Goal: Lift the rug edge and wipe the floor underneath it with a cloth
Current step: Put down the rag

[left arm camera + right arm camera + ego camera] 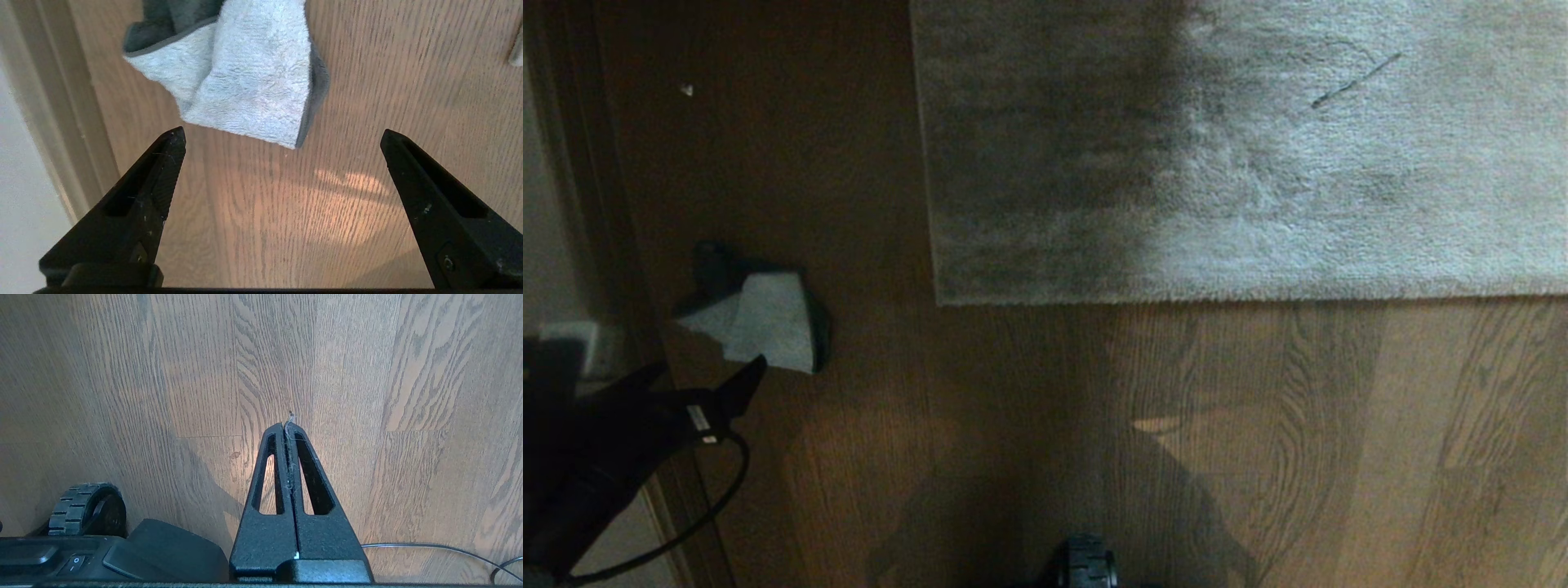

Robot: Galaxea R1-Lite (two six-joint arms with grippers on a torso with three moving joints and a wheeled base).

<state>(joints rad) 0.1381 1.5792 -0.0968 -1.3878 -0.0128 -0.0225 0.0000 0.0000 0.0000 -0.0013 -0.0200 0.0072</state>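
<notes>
**Cloth ahead of wide jaws — risk of a thin or missed pinch**

Nearest in, parked and pressed fully shut with nothing between the fingers: right gripper (pixel 288 426), hanging over bare floor (pixel 408 375) beside the base wheel (pixel 88 508).

Next out, at the left of the head view: left gripper (pixel 282 139), spread as wide as it goes, empty, pointing down and forward toward the cloth (pixel 245 77). Not yet around it — the rag's nearest corner lies just beyond the fingertips, crumpled on the planks close to the wall trim (pixel 57 122).

Likely trouble from here: closing too early and catching only that loose corner, so the rag slips out; or coming in too low and shoving it along the smooth wood. Height above the floor hard to judge.

Farthest off: rug edge (pixel 1176 298), flat on the floor and well apart from the cloth, corner unlifted
</notes>
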